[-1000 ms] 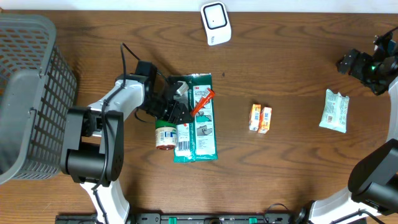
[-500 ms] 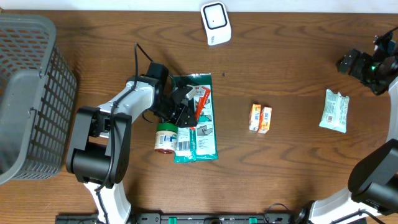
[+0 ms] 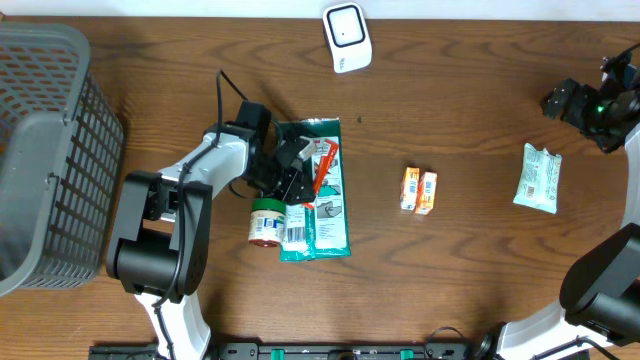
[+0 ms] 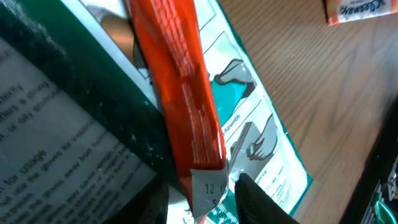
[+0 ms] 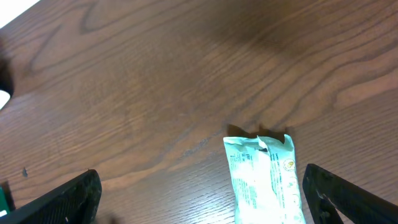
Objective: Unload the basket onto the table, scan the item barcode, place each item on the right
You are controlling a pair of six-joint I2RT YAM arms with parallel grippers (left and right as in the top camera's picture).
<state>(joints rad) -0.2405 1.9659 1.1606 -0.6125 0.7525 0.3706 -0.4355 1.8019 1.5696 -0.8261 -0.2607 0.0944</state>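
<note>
An orange-red sachet (image 3: 322,165) lies slanted on a green glove packet (image 3: 328,215) left of the table's middle. My left gripper (image 3: 297,172) reaches it from the left. In the left wrist view the sachet (image 4: 186,93) runs up from the gripper (image 4: 202,190), and its crimped white end sits between the two dark fingers, which have closed in on it. The white barcode scanner (image 3: 346,37) stands at the far edge. My right gripper (image 5: 202,186) hangs wide open at the far right, above a pale wipes packet (image 5: 264,177), holding nothing.
A small jar (image 3: 265,220) lies against the green packet's left side. Two orange boxes (image 3: 418,190) sit mid-table, the wipes packet (image 3: 538,178) at the right. A grey basket (image 3: 40,150) fills the left edge.
My left arm swung a little right and forward onto the sachet, and its jaws narrowed around the sachet's end. The right arm has not moved.
</note>
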